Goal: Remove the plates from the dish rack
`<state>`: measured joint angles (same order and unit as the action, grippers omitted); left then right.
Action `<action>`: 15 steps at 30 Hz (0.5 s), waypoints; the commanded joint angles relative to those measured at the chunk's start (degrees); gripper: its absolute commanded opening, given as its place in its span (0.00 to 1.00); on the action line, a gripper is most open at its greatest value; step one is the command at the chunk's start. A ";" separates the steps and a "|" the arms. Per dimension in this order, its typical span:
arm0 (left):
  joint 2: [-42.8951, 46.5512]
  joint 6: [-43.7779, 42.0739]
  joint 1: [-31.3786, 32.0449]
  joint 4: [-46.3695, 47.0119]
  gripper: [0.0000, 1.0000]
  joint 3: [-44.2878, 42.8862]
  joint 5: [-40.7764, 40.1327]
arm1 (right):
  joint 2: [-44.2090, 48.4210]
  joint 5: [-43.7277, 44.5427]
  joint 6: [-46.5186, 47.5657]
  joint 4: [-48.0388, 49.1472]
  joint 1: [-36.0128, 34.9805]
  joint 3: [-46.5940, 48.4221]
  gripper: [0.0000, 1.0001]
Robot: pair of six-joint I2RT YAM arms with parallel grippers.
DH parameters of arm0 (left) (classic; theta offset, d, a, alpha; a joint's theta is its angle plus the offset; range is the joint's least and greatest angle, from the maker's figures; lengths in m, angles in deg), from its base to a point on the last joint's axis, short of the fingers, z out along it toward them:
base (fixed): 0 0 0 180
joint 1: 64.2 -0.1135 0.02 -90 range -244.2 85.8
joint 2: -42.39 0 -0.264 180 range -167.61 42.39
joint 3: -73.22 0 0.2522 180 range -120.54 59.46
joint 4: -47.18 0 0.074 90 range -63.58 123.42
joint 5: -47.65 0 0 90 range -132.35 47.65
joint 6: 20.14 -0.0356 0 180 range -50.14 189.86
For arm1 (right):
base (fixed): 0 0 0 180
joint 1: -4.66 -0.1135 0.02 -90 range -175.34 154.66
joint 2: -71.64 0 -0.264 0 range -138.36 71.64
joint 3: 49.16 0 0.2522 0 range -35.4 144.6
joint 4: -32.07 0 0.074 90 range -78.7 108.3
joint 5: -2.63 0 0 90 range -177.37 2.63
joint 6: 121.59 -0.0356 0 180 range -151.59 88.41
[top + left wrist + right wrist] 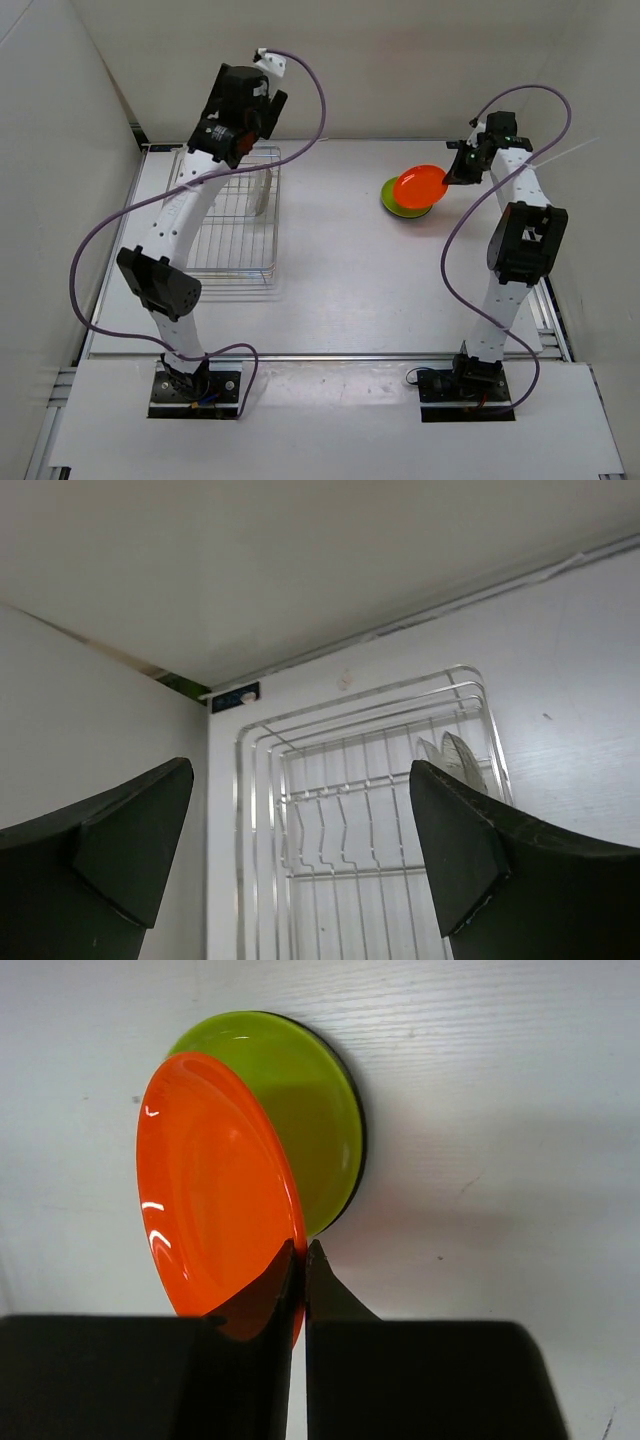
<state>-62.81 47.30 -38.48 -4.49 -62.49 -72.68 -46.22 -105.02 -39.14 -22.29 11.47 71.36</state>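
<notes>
My right gripper (452,178) is shut on the rim of the orange plate (420,186) and holds it tilted just above the lime green plate (396,200). In the right wrist view the orange plate (215,1195) overlaps the lime green plate (300,1110), and a black plate's rim (360,1155) shows under the green one. My left gripper (262,110) is open and empty above the far end of the silver wire dish rack (235,262). Clear plates (455,758) stand on edge at the rack's (330,810) far right.
White walls close off the left, the back and the right. The arm bases sit at the near edge. A purple cable loops off each arm. A small dark tag (236,697) sits on the table's back edge beyond the rack.
</notes>
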 commanded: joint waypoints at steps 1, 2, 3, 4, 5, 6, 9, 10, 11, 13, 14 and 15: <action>0.35 6.39 -3.19 -6.12 1.00 -0.74 9.04 | -2.80 2.61 1.57 2.02 0.05 4.24 0.00; 0.35 8.22 -4.26 -6.82 1.00 -0.74 11.49 | -4.03 2.62 1.57 1.32 0.05 4.94 0.00; 0.35 9.20 -5.40 -8.04 1.00 -0.74 12.65 | -4.56 2.62 1.58 1.31 0.05 5.82 0.00; 0.35 10.16 -7.24 -8.75 1.00 -0.74 13.79 | -5.35 2.62 1.58 1.31 0.05 5.83 0.00; 0.35 11.13 -7.87 -9.54 1.00 -1.35 15.98 | -5.36 2.62 2.18 1.31 0.05 5.83 0.00; 0.35 12.71 -8.39 -10.33 1.00 -1.36 16.96 | -5.36 2.01 2.89 1.31 0.05 6.35 0.00; 2.90 12.72 -8.40 -10.34 1.00 1.44 18.45 | -7.02 2.00 3.42 1.31 0.05 7.31 0.00; 3.43 12.72 -8.40 -10.95 1.00 1.45 18.46 | -8.07 1.48 3.42 1.31 0.05 7.93 0.00; 4.30 12.72 -8.40 -10.96 1.00 2.32 18.46 | -8.61 1.48 3.42 0.70 0.05 8.72 0.00; 5.18 12.72 -8.40 -10.96 1.00 3.12 18.99 | -9.39 0.77 3.95 0.17 -0.48 9.26 0.01; 5.88 12.72 -8.40 -10.96 1.00 3.91 19.51 | -10.01 0.77 3.95 0.17 -0.48 9.26 0.03; 5.89 13.25 -8.40 -10.96 1.00 3.91 19.52 | -10.02 0.77 4.56 0.17 -1.09 9.26 0.03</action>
<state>-61.81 58.77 -47.25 -14.59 -59.15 -56.11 -55.45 -102.82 -36.10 -22.16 11.21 78.18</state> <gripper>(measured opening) 1.000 0.034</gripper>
